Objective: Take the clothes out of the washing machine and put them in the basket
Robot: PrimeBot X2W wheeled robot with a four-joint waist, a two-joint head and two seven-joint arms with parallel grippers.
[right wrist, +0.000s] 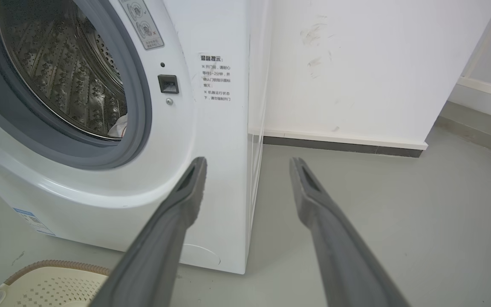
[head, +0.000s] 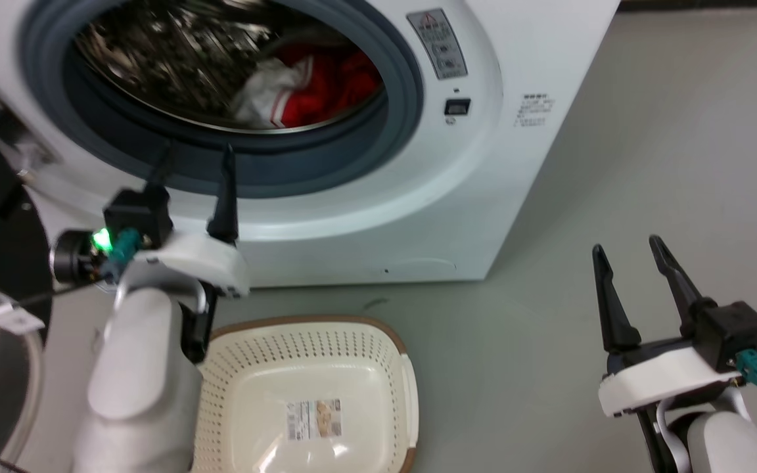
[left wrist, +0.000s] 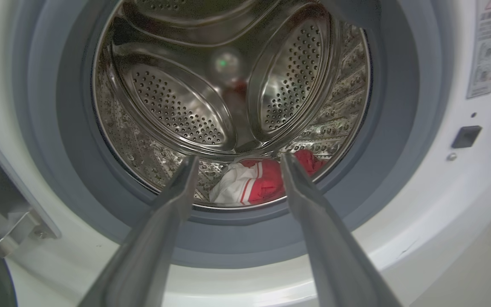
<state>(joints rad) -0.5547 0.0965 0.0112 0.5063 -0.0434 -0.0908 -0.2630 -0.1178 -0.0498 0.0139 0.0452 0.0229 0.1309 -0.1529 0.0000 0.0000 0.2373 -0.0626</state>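
Grey floor [head: 615, 164]: washing machine [head: 365, 217], clothes [head: 313, 85] inside its drum [head: 175, 59]. Basket [head: 313, 320] in front, no clothes in it. Left gripper [head: 198, 150] at porthole [head: 326, 172], fingers apart, unladen; right gripper [head: 626, 245] aside, likewise apart. Unloading apparently not begun.

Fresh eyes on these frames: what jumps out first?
The red-and-white clothes, bunched low in the washer's steel drum and seen through the open porthole. Next the left hand, open, with its fingers aimed at that porthole. Then the cream basket on the floor right in front of the washer, a label in its base.
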